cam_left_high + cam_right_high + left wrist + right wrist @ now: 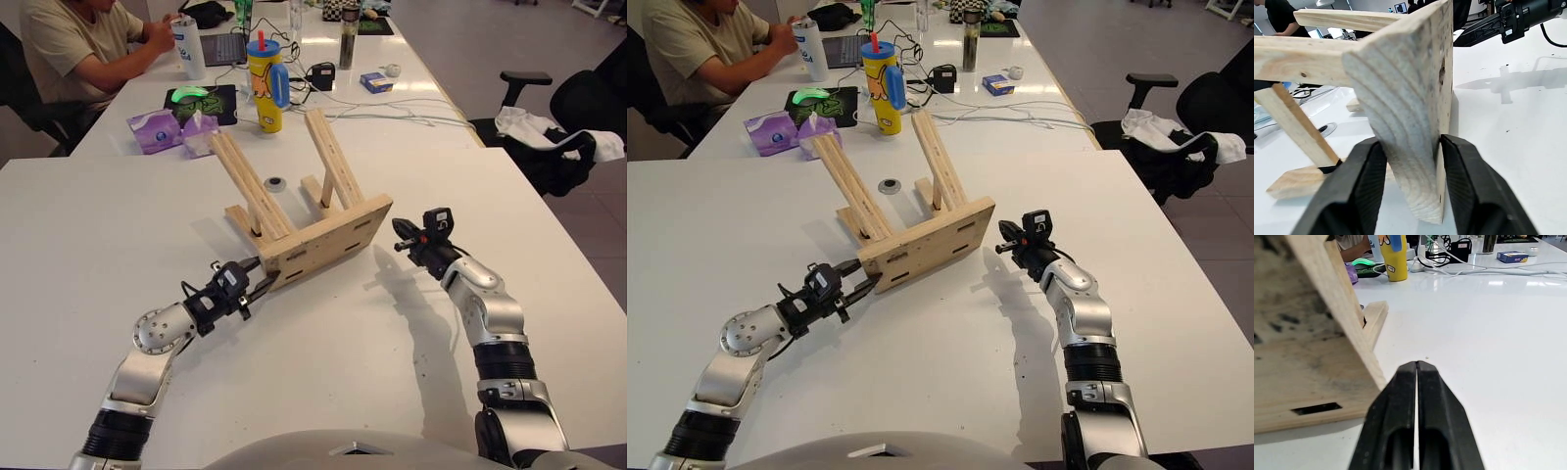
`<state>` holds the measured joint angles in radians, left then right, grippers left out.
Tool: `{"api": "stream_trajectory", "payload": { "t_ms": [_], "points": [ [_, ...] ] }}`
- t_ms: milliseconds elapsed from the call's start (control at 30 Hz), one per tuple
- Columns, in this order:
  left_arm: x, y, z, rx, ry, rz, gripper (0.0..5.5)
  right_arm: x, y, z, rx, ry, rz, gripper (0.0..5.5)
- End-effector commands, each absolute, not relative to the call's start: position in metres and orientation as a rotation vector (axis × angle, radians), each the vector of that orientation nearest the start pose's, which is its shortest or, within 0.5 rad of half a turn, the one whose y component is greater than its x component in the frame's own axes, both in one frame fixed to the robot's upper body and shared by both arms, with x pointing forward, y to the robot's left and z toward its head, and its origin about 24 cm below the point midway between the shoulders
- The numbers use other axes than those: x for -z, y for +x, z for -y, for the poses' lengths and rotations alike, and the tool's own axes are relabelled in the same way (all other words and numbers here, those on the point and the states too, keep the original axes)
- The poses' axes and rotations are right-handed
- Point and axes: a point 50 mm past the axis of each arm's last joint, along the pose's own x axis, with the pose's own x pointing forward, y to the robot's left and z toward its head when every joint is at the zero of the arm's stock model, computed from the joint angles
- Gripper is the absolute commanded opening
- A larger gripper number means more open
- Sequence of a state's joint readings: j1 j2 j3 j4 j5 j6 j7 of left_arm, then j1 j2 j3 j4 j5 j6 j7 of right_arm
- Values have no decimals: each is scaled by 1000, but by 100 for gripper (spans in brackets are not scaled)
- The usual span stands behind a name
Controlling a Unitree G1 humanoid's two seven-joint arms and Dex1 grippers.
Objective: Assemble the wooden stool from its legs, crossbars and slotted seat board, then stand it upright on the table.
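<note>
The wooden stool lies tipped on the white table [98, 255], its slotted seat board [328, 243] standing on one edge. Its legs [333, 157] slant up and away, joined by crossbars [315, 191]. My left gripper [257, 279] is shut on the seat board's near-left corner. In the left wrist view its two black fingers [1369, 171] clamp the board's end grain [1410, 122] from both sides. My right gripper [397, 235] hovers just off the board's right end, shut and holding nothing. Its closed fingertips [1416, 369] point past the board's slotted face [1308, 357].
A small round disc [275, 182] lies on the table between the legs. Behind the stool stand a yellow cup [266, 83], purple tissue packs [155, 130], a blue box [376, 82] and cables. An office chair [549, 137] stands off the right edge.
</note>
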<state>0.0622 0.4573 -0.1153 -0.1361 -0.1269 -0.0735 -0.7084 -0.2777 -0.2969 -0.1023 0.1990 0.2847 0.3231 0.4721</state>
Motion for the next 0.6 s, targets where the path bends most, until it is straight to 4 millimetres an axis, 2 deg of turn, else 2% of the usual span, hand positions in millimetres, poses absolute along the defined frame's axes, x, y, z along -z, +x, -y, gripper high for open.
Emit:
{"api": "stream_trajectory", "payload": {
  "t_ms": [33,133,233,333,400,467,533,600],
  "points": [
    [-64,233,-167,904,258,-46,137,-62,306,198,-386,92,-196,0],
    [-74,236,-165,926,107,-75,131,-62,307,204,-353,121,-194,0],
    [-105,243,-155,932,-142,-50,131,-55,307,212,-294,156,-217,0],
    [-156,249,-137,984,-458,15,131,-43,305,214,-261,153,-272,0],
    [-208,250,-122,1082,-743,117,131,-37,303,210,-253,160,-295,0],
    [-254,253,-118,1131,-976,176,131,-33,302,207,-245,168,-312,0],
    [-296,266,-125,1098,-1160,244,131,-28,300,205,-224,179,-343,0],
    [-326,281,-140,1011,-1289,320,131,-22,300,204,-202,176,-378,0]
  ]
}}
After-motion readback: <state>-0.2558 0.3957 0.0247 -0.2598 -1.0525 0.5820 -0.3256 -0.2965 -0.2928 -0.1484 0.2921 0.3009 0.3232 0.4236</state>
